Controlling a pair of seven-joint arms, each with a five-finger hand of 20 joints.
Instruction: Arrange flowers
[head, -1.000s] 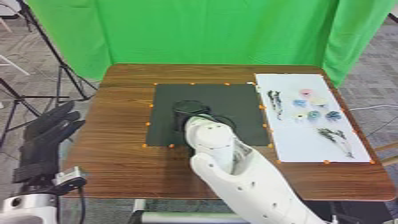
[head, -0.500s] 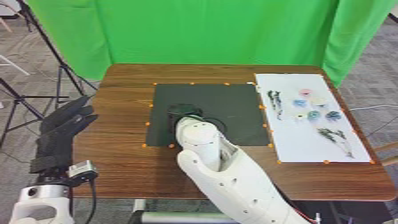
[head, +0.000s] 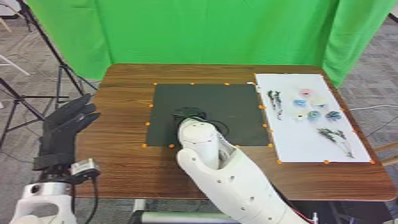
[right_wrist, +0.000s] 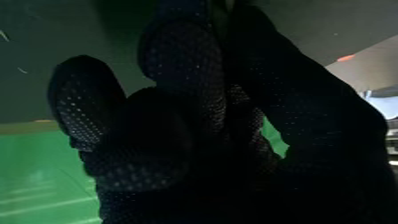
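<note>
Right hand: (head: 189, 113) over the black mat (head: 244, 100), lowered slightly toward it in the last second; I cannot tell whether it grips a stem, as the glove blocks much of the view
Left hand: (head: 62, 130) shifted a little inward, fingers loosely extended, holding nothing
Flower heads: (head: 306, 93) on the white sheet (head: 298, 150), unchanged
Dark sprigs: (head: 275, 102) beside them, unmoved
Leafy bunch: (head: 336, 140) at the sheet's near end
Meaning: probably adjusting work at the mat, with more pieces left to arrange
</note>
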